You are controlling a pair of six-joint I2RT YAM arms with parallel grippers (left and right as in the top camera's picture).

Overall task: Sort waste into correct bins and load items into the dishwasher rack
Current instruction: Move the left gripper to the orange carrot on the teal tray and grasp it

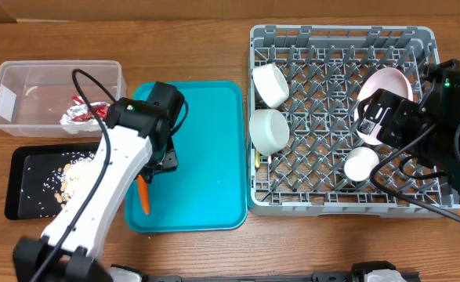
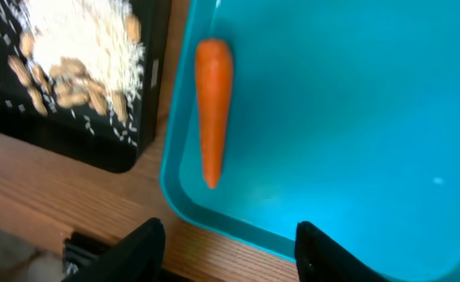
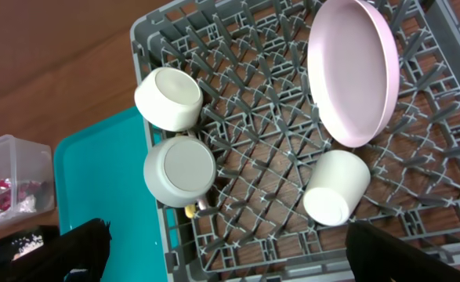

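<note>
One grey dishwasher rack (image 1: pixel 339 205), and in it I count two white bowls (image 1: pixel 270 84) (image 1: pixel 269 129), one white cup (image 1: pixel 361 164) and one pink plate (image 1: pixel 386 84). Over on the left: one carrot (image 1: pixel 143 196), one red-and-silver wrapper (image 1: pixel 79 113), one clear tub (image 1: pixel 10 74), one black tray (image 1: pixel 26 205), one teal tray (image 1: pixel 206 157). The rice and nut scraps (image 1: pixel 69 172) are too small and scattered to count.

Bright even light, soft shadows; left wrist view blurred, rice (image 2: pixel 81 31) smeared; faint sheen on teal tray (image 2: pixel 355 117).

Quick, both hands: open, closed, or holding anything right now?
Left hand: open, empty, near the carrot lying on the teal tray.
Right hand: wide open, empty, over the dishwasher rack.
</note>
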